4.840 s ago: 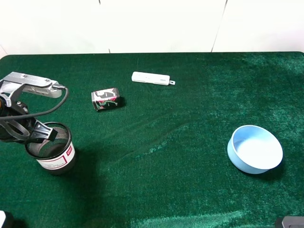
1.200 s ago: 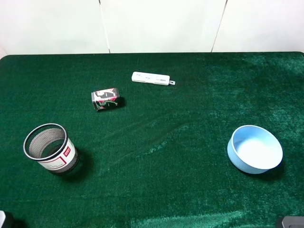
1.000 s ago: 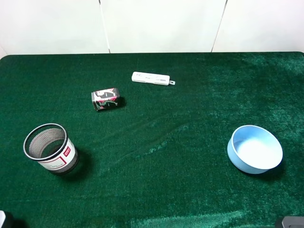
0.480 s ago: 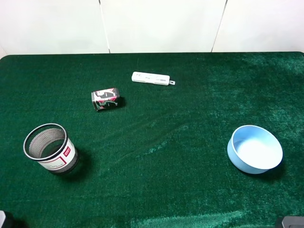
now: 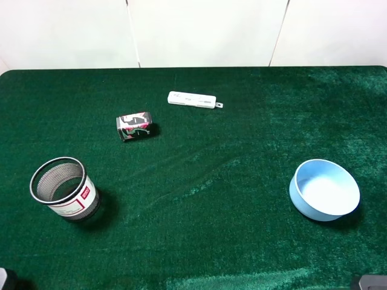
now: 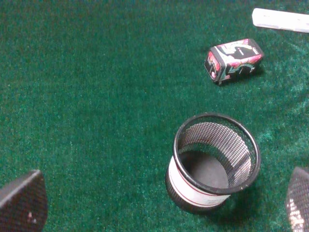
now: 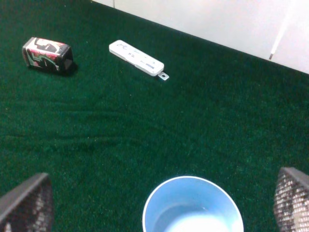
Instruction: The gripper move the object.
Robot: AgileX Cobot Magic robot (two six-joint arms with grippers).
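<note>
The black wire-mesh cup (image 5: pixel 63 192) with a white red-bordered label stands upright on the green felt at the front left, free of any gripper. It also shows in the left wrist view (image 6: pixel 215 164), empty inside. My left gripper (image 6: pixel 159 207) is open, its fingertips (image 6: pixel 23 203) wide apart, and it hangs back from the cup without touching it. My right gripper (image 7: pixel 160 197) is open and empty over the light blue bowl (image 7: pixel 193 205). Neither gripper shows in the high view.
A small black-and-pink box (image 5: pixel 135 126) lies on its side at the back left. A white remote-like stick (image 5: pixel 193 99) lies near the back middle. The light blue bowl (image 5: pixel 325 190) sits at the right. A white wall stands behind the table's far edge.
About five seconds ago my left arm was at the cup's rim; it has since let go and withdrawn out of the high view. Over the last second nothing has moved.
</note>
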